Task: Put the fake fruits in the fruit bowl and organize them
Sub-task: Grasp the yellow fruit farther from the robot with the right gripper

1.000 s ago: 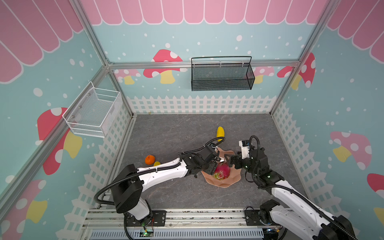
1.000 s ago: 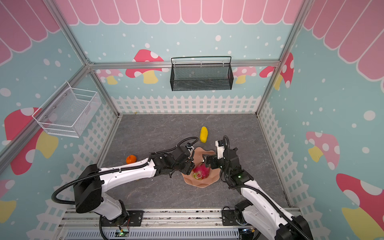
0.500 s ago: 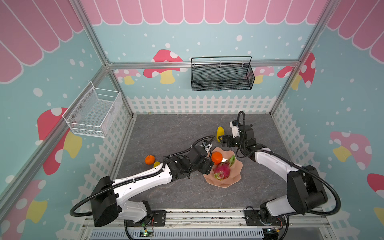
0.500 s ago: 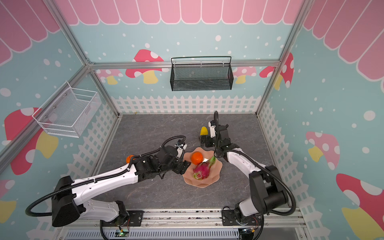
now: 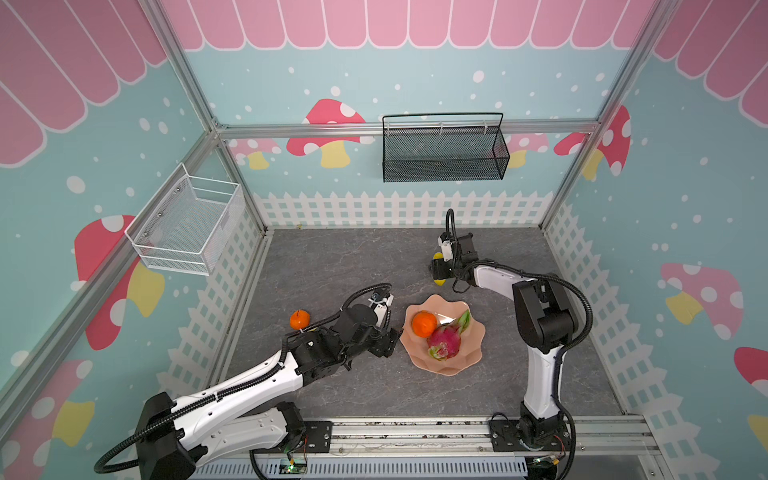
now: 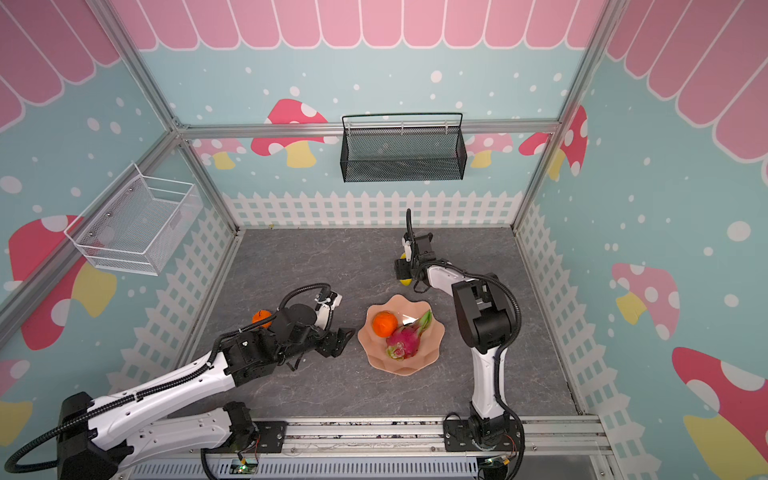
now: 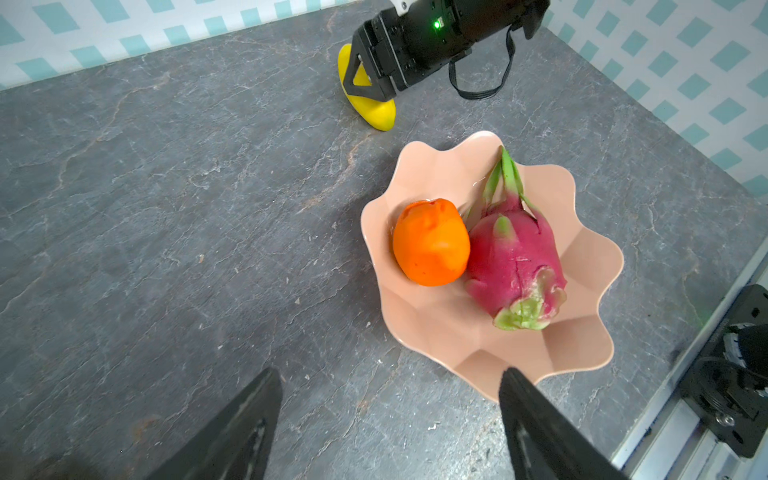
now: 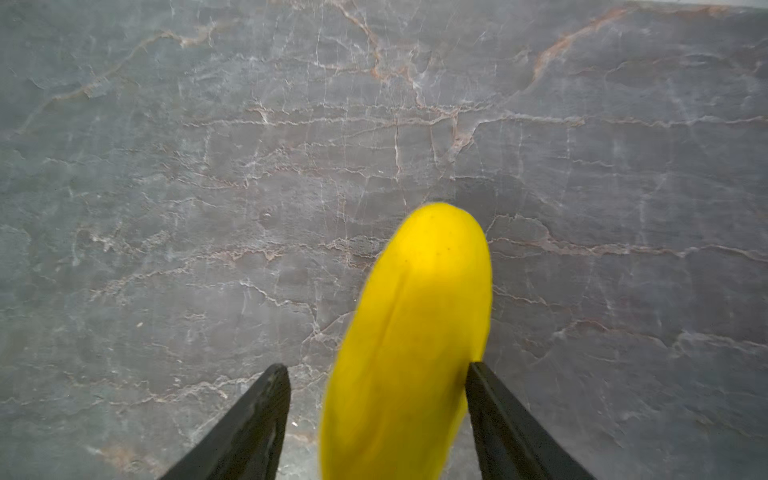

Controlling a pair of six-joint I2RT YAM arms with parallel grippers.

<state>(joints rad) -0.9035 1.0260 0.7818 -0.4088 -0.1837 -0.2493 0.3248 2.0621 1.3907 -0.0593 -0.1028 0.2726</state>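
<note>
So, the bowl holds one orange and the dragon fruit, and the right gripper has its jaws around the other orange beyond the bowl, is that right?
Not quite: the right gripper has its jaws around a yellow mango, not an orange, as the right wrist view shows. The bowl does hold one orange and the dragon fruit.

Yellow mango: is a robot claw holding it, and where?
Not firmly yet: the right gripper straddles the middle of the yellow mango, one finger touching, the other a gap away. The left gripper is open, empty.
</note>
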